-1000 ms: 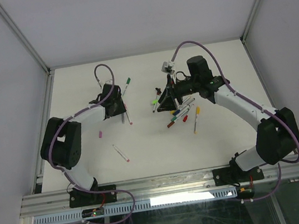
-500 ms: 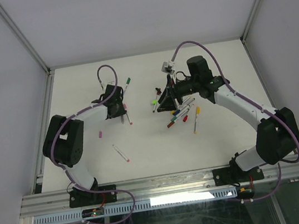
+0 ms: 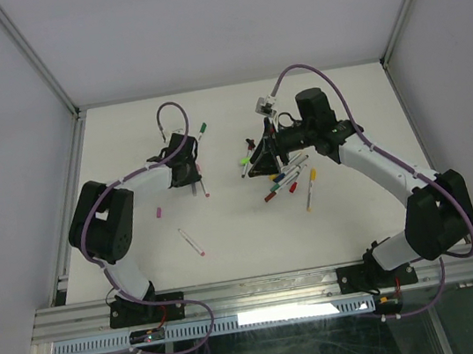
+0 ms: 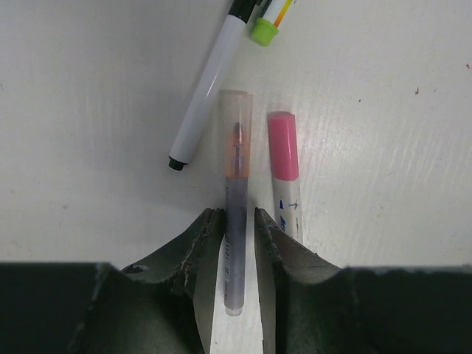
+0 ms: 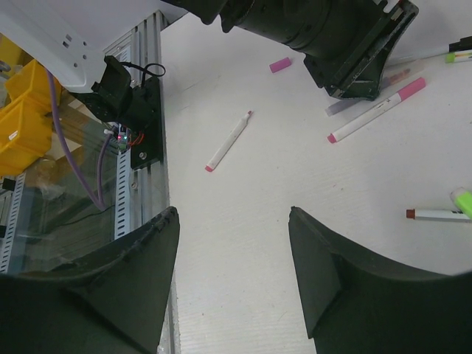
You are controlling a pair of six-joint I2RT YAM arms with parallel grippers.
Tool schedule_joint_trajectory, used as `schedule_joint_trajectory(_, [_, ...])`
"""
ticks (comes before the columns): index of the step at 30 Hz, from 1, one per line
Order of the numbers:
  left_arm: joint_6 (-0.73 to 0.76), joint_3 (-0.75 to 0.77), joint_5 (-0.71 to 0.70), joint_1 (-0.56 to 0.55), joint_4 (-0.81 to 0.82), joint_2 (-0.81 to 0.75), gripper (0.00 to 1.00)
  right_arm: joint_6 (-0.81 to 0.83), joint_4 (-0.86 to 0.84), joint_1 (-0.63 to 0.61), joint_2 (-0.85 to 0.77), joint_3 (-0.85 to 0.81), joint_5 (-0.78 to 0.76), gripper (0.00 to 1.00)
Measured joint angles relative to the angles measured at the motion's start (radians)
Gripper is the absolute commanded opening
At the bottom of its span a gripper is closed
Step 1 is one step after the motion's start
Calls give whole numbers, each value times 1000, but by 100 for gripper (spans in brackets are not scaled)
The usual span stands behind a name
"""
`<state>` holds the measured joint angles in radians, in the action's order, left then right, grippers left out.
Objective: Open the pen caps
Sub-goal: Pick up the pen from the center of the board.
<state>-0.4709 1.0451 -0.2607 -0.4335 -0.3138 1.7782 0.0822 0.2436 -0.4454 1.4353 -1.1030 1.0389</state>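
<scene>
In the left wrist view my left gripper (image 4: 236,221) straddles a grey pen (image 4: 236,177) with a clear cap that lies on the table. The jaws stand narrowly apart, the left one at the barrel, with a thin gap on the right. A pink-capped pen (image 4: 285,147) lies right beside it, and a white pen with a black end (image 4: 209,96) lies to its left. In the top view the left gripper (image 3: 190,173) is at mid-left. My right gripper (image 3: 256,161) is wide open and empty, beside a pile of pens (image 3: 286,178). A loose pink cap (image 3: 160,212) lies apart.
A green-capped pen (image 3: 201,133) lies behind the left gripper. A white pen with a pink end (image 3: 193,241) lies near the front. A yellow pen (image 3: 311,188) lies right of the pile. The aluminium rail (image 5: 144,110) runs along the table's near edge.
My left gripper has stayed almost in place over the pens near it. The right arm has not moved.
</scene>
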Motion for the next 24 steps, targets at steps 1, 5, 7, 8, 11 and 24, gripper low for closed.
schedule_joint_trajectory(1, [0,0,0,-3,-2,0,26,-2,0,0,0,0,2,64])
schedule_joint_trajectory(5, [0,1,-2,-6,-4,0,19,-6,-6,0,0,0,10,64])
schedule_joint_trajectory(7, [0,3,-2,-6,-5,2,15,-8,-8,0,0,0,15,64])
schedule_joint_trajectory(8, [0,4,-2,-6,-7,2,13,-10,-8,0,0,0,17,64])
schedule_joint_trajectory(11, [0,6,-3,-9,-9,2,7,-12,-10,0,0,1,19,64])
schedule_joint_trajectory(24, [-12,-43,3,-19,-5,-175,0,-136,-188,0,5,102,69,64])
